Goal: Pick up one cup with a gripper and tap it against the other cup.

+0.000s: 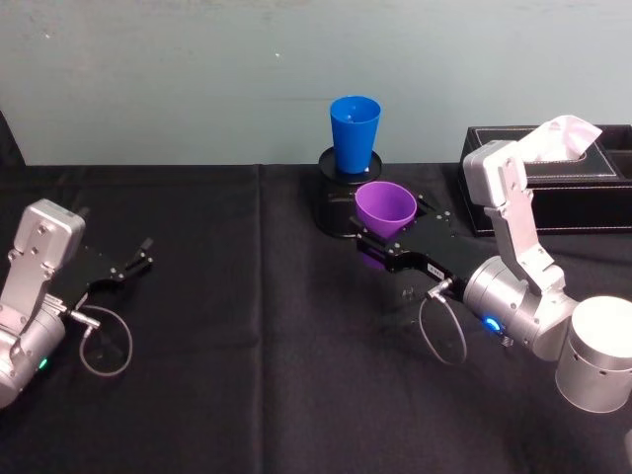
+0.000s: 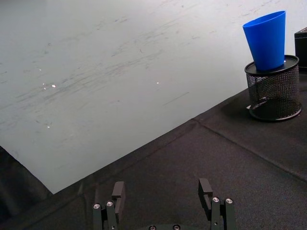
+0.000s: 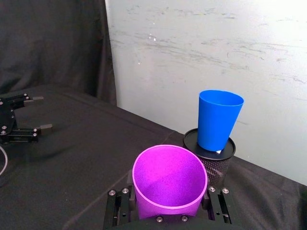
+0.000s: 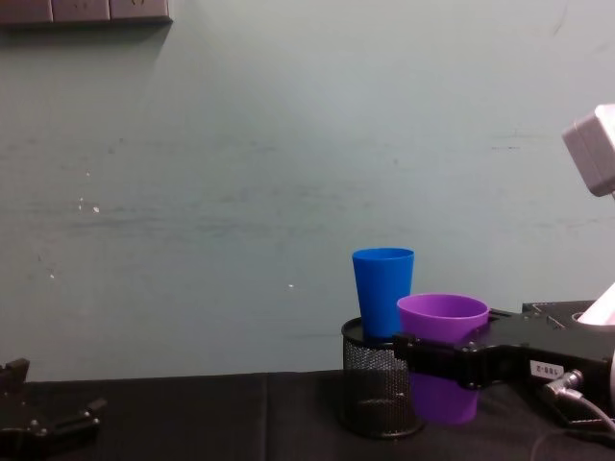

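The purple cup (image 1: 385, 205) hangs a little above the black cloth, held upright, with my right gripper (image 1: 395, 231) shut on its wall. The right wrist view shows the purple cup (image 3: 169, 176) between the black fingers (image 3: 118, 210). Just behind it, the blue cup (image 1: 355, 132) stands on top of a black wire-mesh pot (image 1: 339, 205). From the chest, the purple cup (image 4: 443, 328) sits right of and lower than the blue cup (image 4: 382, 288), with no visible gap between them. My left gripper (image 2: 161, 189) rests open at the far left of the table (image 1: 197, 296).
A black tissue box (image 1: 568, 197) with a white tissue (image 1: 570, 134) stands at the back right, close behind my right arm. The mesh pot (image 4: 377, 389) stands beside the held cup. A pale wall runs along the table's far edge.
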{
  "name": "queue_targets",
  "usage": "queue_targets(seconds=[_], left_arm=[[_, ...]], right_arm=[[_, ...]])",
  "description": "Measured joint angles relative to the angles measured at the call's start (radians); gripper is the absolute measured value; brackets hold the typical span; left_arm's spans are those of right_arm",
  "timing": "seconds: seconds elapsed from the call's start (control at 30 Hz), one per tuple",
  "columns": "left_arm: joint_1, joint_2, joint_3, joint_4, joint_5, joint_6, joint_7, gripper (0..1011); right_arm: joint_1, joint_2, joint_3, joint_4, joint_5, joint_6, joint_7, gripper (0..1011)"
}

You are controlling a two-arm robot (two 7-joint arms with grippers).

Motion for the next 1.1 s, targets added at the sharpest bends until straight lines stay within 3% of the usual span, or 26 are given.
queue_targets(seconds=[1.1], left_arm=[[0.0,0.0,0.0,0.0,0.0,0.0,0.0,1000]], right_arm=[[0.0,0.0,0.0,0.0,0.0,0.0,0.0,735]])
